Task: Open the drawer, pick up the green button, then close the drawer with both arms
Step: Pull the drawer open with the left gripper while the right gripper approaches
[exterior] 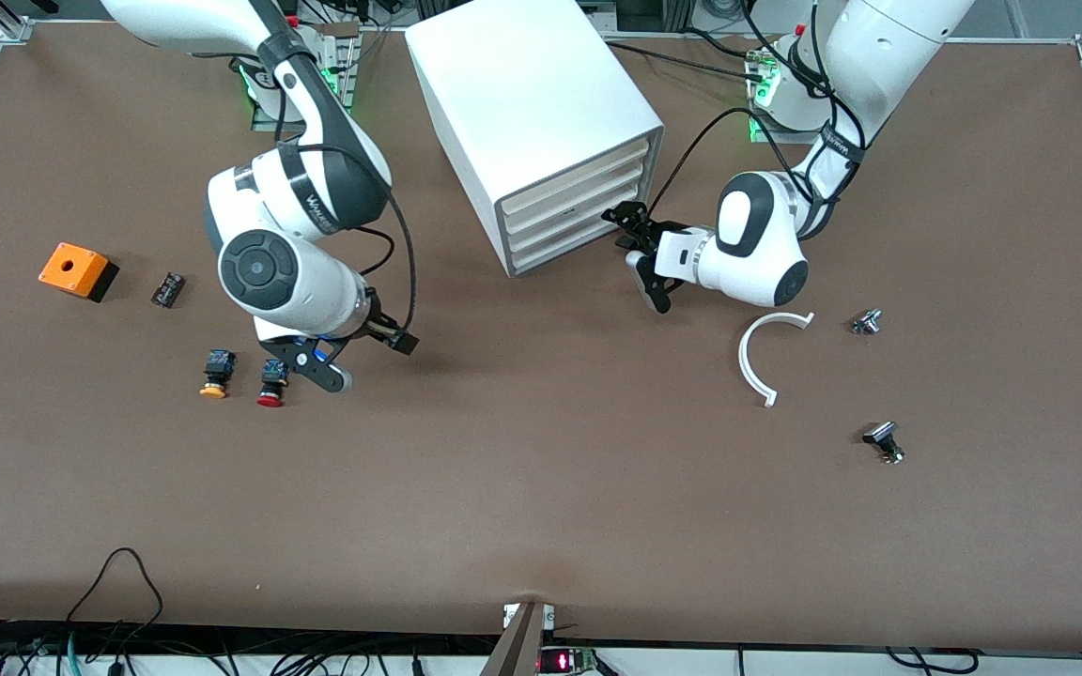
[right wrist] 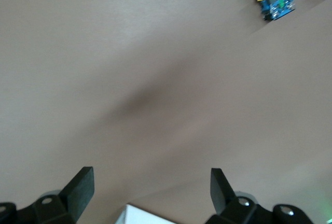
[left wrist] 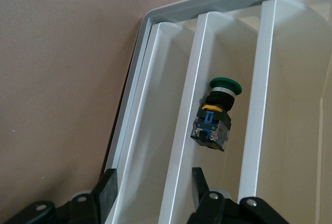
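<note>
**Left pincer at the cabinet front, right pincer over bare surface**

The right pincer [exterior: 353,361] hangs over the surface [exterior: 541,488] beside the red button [exterior: 271,383], fingers apart and empty. The cabinet [exterior: 522,113] stands mid-surface near the robots' edge. In the left wrist view, the green button [left wrist: 215,114] lies inside the drawer [left wrist: 171,105]. The left pincer [exterior: 640,258] is at the cabinet's front, fingers apart astride a drawer's front edge.
</note>
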Controlling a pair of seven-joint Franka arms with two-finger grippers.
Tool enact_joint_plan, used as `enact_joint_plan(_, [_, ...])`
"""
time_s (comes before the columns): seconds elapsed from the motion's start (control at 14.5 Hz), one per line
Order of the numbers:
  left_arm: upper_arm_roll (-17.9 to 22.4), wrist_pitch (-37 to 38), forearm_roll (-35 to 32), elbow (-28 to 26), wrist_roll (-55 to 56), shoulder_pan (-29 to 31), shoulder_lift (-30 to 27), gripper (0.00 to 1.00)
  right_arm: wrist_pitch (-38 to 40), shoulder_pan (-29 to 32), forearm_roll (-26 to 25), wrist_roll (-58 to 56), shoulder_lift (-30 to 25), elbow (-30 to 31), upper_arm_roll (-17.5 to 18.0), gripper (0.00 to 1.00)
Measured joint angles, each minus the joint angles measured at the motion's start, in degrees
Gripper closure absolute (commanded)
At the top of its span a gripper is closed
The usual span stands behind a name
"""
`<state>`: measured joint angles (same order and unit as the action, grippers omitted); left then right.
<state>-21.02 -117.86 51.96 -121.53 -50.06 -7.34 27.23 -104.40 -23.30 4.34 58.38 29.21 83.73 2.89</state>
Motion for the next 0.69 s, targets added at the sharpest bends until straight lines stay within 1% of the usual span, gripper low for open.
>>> enact_joint_plan(0.14, [-0.1, 0.0, 0.0, 0.0, -0.4, -0.4, 0.5, 0.50, 0.0, -1.3, 0.0, 3.2, 0.9, -2.2, 0.0, 0.01])
enact_joint_plan(0.28, [-0.3, 0.0, 0.0, 0.0, -1.2, -1.0, 1.2, 0.52, 0.0, -2.6, 0.0, 6.8, 2.0, -4.9, 0.0, 0.01])
enact_joint_plan(0.69, [-0.8, -0.1, 0.4, 0.0, -2.6, -1.3, 2.6, 0.50, 0.0, -5.1, 0.0, 16.1, 6.4, -15.0, 0.0, 0.01])
